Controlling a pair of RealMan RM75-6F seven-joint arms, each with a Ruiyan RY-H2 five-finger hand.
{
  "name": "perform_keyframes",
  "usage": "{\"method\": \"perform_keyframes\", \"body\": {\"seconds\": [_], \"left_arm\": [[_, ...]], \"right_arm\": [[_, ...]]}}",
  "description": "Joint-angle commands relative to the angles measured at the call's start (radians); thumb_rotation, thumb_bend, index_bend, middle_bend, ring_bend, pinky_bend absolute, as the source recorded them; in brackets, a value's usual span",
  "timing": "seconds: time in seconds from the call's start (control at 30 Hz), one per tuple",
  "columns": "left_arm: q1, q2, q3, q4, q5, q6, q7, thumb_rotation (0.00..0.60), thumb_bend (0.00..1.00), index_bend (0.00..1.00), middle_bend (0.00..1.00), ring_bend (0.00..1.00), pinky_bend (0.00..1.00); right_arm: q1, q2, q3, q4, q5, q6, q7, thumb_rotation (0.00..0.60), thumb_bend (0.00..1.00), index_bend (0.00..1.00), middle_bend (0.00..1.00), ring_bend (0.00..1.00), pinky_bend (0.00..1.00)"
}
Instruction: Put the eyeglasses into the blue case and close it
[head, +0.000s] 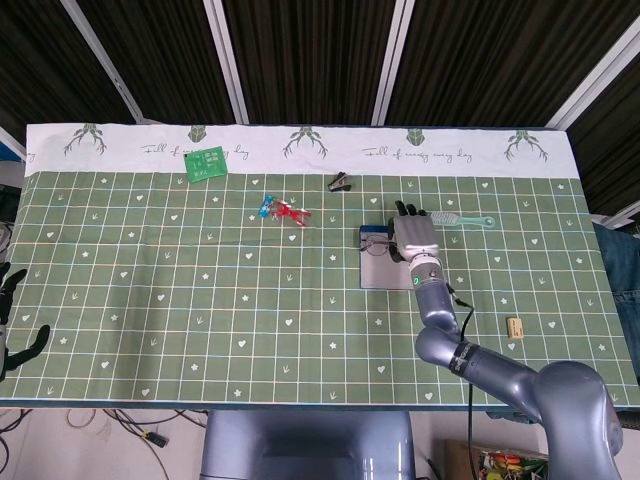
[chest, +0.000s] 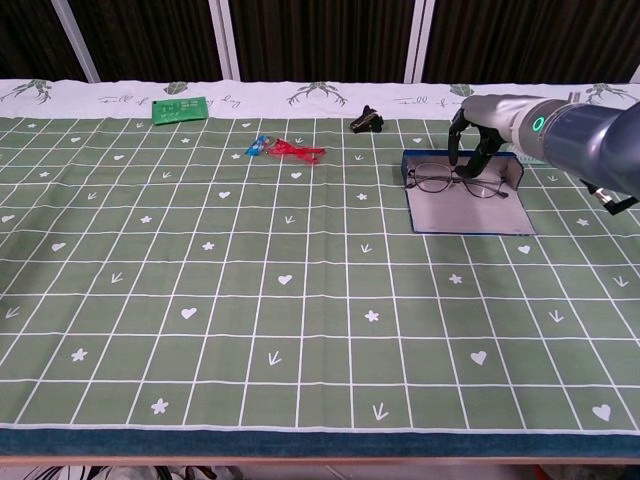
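Chest view: right hand (chest: 472, 140) lets go of the glasses (chest: 455, 181) in the open case (chest: 468, 210); closing is left.

green patterned tablecloth (head: 200, 290), dark slatted wall (head: 310, 60)

The eyeglasses (chest: 455, 181) lie at the back of the open case (chest: 470, 210) on the counter (chest: 250, 300) — the right hand (chest: 472, 135) above them. Left of the case: a clip (chest: 366, 121), then a toy (chest: 285, 149), then a card (chest: 180, 109) behind.
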Motion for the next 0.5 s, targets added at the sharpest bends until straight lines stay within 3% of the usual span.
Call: {"method": "perform_keyframes", "body": {"seconds": [0.03, 0.3, 0.5], "left_arm": [[0.000, 0.000, 0.000, 0.001, 0.000, 0.000, 0.000, 0.600, 0.32, 0.09, 0.00, 0.00, 0.00], [0.000, 0.001, 0.000, 0.001, -0.002, -0.001, -0.001, 0.600, 0.32, 0.09, 0.00, 0.00, 0.00], [0.000, 0.000, 0.001, 0.001, 0.001, -0.001, 0.001, 0.600, 0.32, 0.09, 0.00, 0.00, 0.00]], "right_arm": [[0.002, 0.002, -0.002, -0.003, 0.002, 0.002, -0.006, 0.600, 0.48, 0.34, 0.07, 0.10, 0.17], [-0.007, 0.027, 0.004, -0.051, -0.002, 0.027, -0.002, 0.600, 0.45, 0.30, 0.07, 0.10, 0.17], [-0.073, 0.103, -0.017, -0.223, -0.088, 0.127, 0.041, 0.600, 0.37, 0.24, 0.08, 0.10, 0.17]]}}
